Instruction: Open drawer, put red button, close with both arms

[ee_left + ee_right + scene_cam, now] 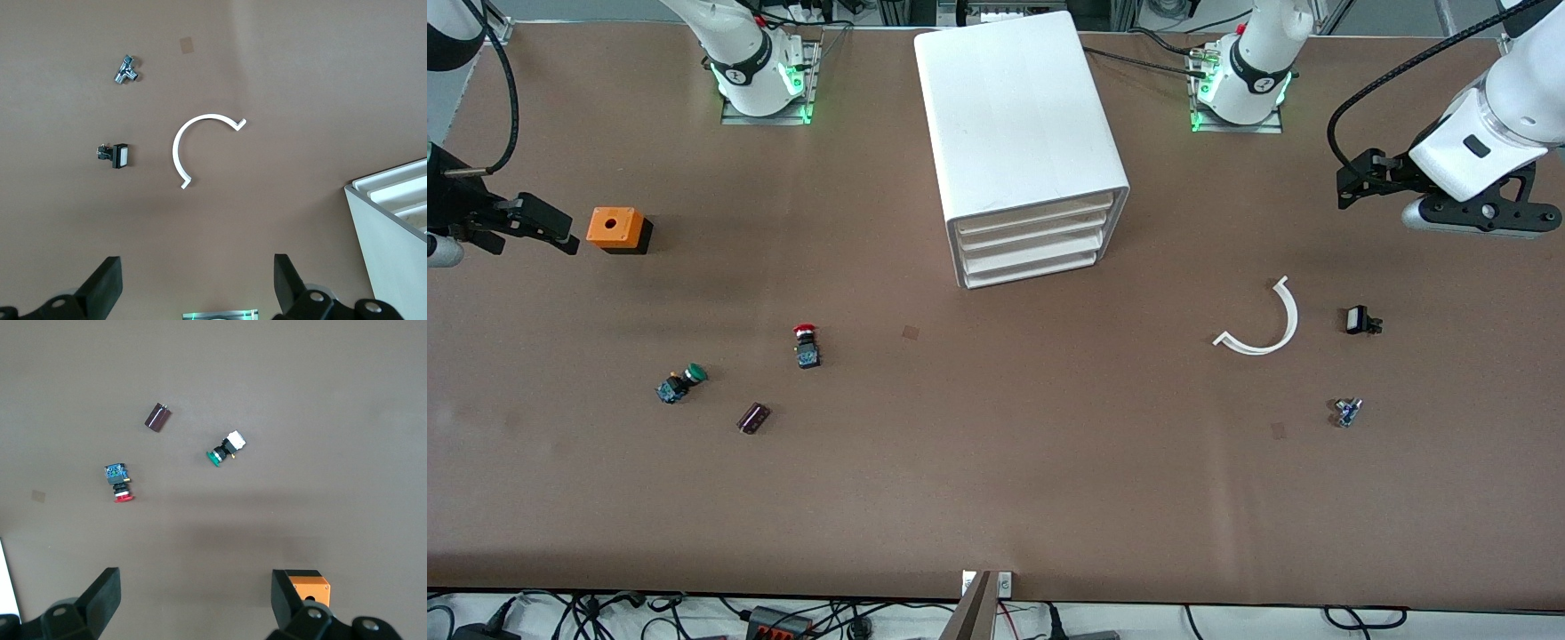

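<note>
The red button (pixel 807 345) lies on open brown tabletop (pixel 996 480), nearer the camera than the closed white drawer unit (pixel 1024 147), with a green button (pixel 680 383) and dark cylinder (pixel 753 417) nearby. Left hand (pixel 1356 182) and right hand (pixel 538 227) hover open and empty at opposite table ends, the right beside an orange box (pixel 616 229).

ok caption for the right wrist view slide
Open right gripper over the table above the red button, green button and orange box.

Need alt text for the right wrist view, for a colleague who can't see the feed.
The right gripper hangs open over bare brown table, holding nothing. Below it lie the red button, a green-capped switch and a small dark cylinder, all apart from one another. An orange box shows beside one fingertip.
</note>
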Tool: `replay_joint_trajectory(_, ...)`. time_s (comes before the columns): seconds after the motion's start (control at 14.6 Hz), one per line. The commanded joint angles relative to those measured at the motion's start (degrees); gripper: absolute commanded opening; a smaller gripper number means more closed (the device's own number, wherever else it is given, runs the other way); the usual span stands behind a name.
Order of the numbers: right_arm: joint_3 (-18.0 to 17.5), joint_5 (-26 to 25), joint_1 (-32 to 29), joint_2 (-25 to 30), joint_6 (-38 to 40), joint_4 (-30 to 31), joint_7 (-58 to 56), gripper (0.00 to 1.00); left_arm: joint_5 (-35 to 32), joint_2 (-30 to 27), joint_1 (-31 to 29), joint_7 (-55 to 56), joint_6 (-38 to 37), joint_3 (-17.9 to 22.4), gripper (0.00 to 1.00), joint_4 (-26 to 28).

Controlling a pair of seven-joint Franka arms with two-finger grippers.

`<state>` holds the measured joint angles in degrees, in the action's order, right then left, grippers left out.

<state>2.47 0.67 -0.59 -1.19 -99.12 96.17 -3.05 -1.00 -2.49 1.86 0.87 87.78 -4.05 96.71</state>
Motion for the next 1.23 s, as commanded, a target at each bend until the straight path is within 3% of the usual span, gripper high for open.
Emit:
replay_joint_trajectory(0.0,0.0,-0.8,-0.1,1.3,0.0,1.2,-0.3,1.0,1.4,-0.2,0.1,-1.1,-1.1,0.3,1.0,-0.9)
replay_joint_trajectory(0.75,0.0,-1.1,0.0,0.9,1.0,1.1,-1.4,1.0,1.5,-0.2,0.1,-1.1,-1.1,0.3,1.0,-1.0)
replay_joint_trajectory(1.17,-0.6,-0.5,1.3,-4.7,-1.3,1.0,-1.4,1.0,1.5,-0.2,0.3,-0.7,-1.4,-0.2,1.0,-1.0)
